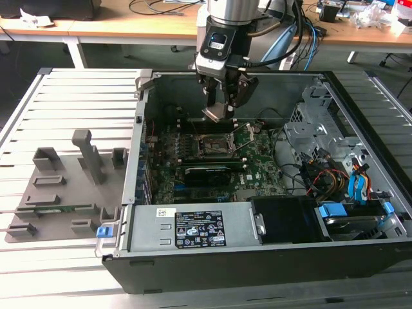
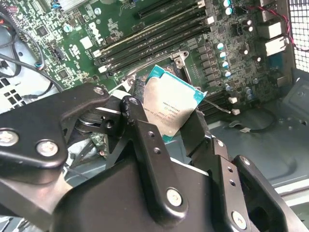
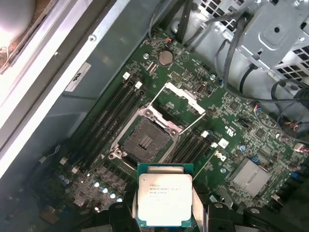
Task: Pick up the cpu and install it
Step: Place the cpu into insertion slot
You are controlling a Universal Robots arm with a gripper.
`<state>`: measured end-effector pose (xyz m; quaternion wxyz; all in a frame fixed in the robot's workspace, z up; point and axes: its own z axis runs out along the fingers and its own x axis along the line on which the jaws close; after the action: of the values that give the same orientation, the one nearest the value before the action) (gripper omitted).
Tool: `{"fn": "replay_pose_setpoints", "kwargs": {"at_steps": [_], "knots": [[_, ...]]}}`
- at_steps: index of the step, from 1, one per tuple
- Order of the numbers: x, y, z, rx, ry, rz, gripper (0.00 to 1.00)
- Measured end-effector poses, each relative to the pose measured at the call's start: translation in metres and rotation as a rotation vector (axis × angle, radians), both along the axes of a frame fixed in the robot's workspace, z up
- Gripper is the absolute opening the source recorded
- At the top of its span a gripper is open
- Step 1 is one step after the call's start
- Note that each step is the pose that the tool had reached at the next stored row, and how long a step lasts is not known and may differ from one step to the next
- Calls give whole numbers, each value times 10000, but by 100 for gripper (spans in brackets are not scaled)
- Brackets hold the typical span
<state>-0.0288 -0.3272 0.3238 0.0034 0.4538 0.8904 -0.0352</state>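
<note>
The gripper (image 1: 224,104), fingers closed on the cpu (image 3: 164,200), holds it just above the motherboard's (image 1: 257,159) open socket (image 3: 146,140).

my gripper (image 1: 223,103) black | cpu (image 3: 164,199) silver-white top, teal rim | board (image 3: 231,128) green | socket (image 3: 145,140) dark, silver frame | blocks (image 1: 64,187) grey | case (image 1: 257,264) black | table (image 1: 77,90) pale grey, ribbed

Lower corner of the cpu (image 2: 170,107) (teal-rimmed) hidden behind the claw (image 2: 163,114).
</note>
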Motion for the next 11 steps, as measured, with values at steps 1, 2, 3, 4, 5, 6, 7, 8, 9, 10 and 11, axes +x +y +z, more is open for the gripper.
{"fn": "replay_pose_setpoints", "kwargs": {"at_steps": [1, 2, 3, 4, 5, 6, 7, 8, 9, 10, 11], "knots": [[0, 0, 0, 0, 0, -118, 54], [0, 0, -1, 0, 0, -264, 54], [0, 0, -1, 0, 0, -402, 54], [0, 0, -2, -1, 0, -520, 54], [0, 0, -2, 0, 0, -644, 54], [0, 0, -2, -1, 0, -746, 54], [0, 0, -3, 0, 0, -930, 54], [0, 0, -4, 0, 0, -1090, 54], [0, 0, -4, -1, 0, -1170, 54], [0, 0, -4, 0, 0, -1234, 54], [0, 0, -5, -1, 0, -1339, 54]]}}
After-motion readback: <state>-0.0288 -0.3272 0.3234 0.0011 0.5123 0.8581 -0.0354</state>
